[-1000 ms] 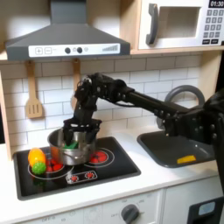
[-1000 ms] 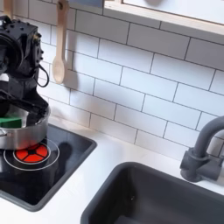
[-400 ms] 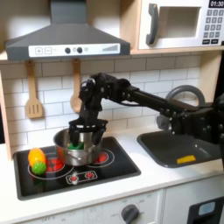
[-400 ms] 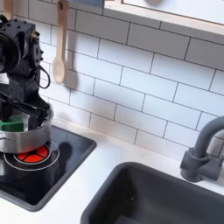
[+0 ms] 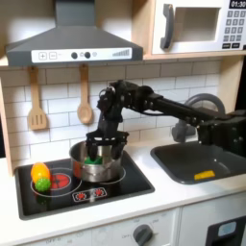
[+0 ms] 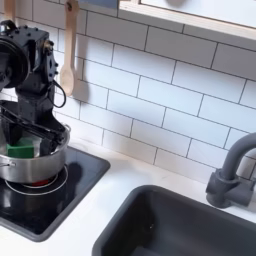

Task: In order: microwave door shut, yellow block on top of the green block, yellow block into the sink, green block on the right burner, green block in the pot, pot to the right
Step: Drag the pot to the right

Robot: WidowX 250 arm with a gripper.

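One gripper (image 5: 104, 144) open in pot (image 5: 98, 165) | green block (image 6: 21, 151) inside | microwave door (image 5: 192, 26) closed

bare cooktop (image 5: 135, 177) right of the pot (image 5: 99, 163).

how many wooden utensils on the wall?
2. A slotted spatula hangs at the first exterior view's left; a spoon hangs just right of it, beside the arm. More could hide behind the arm.

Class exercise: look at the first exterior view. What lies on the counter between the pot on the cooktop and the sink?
In the first exterior view, only cooktop edge and bare white counter lie between the pot and the sink; nothing stands there.
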